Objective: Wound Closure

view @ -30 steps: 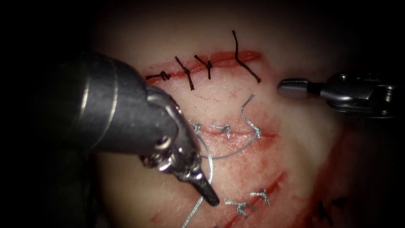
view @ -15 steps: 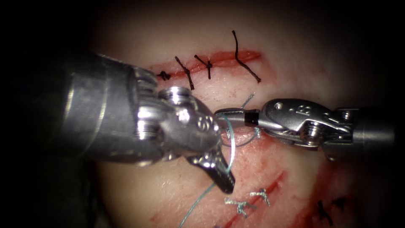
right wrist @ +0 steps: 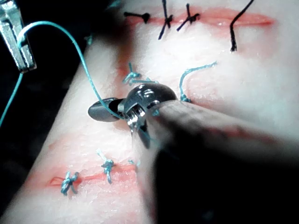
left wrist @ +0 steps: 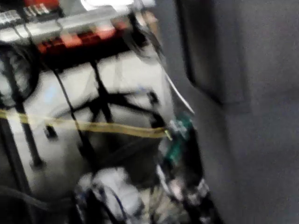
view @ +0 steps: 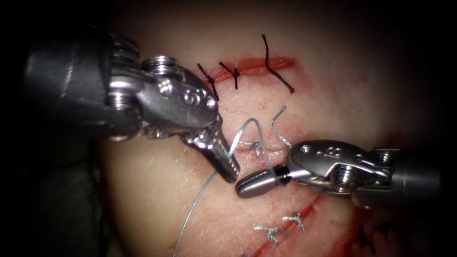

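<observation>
Both tools have shifted in the last second. Left gripper [view: 232,172], clamped on the teal thread [view: 247,124], has lifted up and leftward; right gripper [view: 254,183], closed, has crossed in under the arch of thread, which drapes over it. That suggests a loop forming at the middle cut [view: 266,148] in the tissue [view: 333,95]. I see no needle.

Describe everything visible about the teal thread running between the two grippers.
The teal thread is a thin, smooth strand. The left gripper, shut, holds it. From there it arches up over the middle cut on the tissue and comes down across the right gripper, also shut, lying against it near its base. A long tail runs from the left gripper down off the tissue's lower left. The needle cannot be made out.
</observation>
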Robot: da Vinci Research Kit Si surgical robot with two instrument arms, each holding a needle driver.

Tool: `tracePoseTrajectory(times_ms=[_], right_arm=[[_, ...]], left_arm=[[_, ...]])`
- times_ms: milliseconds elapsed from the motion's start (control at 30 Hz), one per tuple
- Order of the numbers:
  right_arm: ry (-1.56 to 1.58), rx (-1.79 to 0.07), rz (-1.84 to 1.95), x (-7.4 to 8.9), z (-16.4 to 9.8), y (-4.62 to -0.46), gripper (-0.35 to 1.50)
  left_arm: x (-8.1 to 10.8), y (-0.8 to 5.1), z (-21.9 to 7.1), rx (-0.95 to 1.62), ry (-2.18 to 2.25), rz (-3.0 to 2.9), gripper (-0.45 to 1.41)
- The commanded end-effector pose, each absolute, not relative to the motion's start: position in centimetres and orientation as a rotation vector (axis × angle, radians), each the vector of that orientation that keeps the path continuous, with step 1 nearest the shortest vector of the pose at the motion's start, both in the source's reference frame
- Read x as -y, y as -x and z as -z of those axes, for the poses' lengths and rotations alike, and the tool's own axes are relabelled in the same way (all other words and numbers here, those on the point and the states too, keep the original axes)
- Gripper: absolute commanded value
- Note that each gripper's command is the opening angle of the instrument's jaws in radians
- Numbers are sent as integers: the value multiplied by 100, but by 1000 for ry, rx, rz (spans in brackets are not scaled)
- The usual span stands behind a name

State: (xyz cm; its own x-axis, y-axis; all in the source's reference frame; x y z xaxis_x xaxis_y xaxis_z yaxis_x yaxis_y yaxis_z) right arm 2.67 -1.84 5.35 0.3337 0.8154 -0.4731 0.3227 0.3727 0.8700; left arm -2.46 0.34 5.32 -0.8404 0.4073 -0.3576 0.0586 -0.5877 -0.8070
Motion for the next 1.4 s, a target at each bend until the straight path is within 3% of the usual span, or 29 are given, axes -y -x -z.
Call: tracePoseTrajectory(times_ms=[33,267,700,900,967,1067,1400], right_arm=[[-1246,-1240,-477,180,-535,-271,-35],[-1357,-1259,-562,180,-532,-270,-35],[-1426,-1491,-799,160,-496,-279,-35],[-930,-1589,-918,160,-499,-280,-35],[-540,-1447,-963,162,-502,-279,-35],[-390,-1358,-999,163,-510,-271,-35],[-248,-1459,-1086,166,-518,-268,-35]], left_arm=[[-37,248,-547,1275,735,-2506,-45],[-31,247,-634,1184,536,-2408,-45],[34,308,-675,1460,506,-2153,-45],[33,317,-660,1516,531,-2036,-45],[25,314,-659,1546,555,-1893,-45],[24,309,-664,1545,565,-1855,-45],[43,309,-669,1529,552,-1779,-45]])
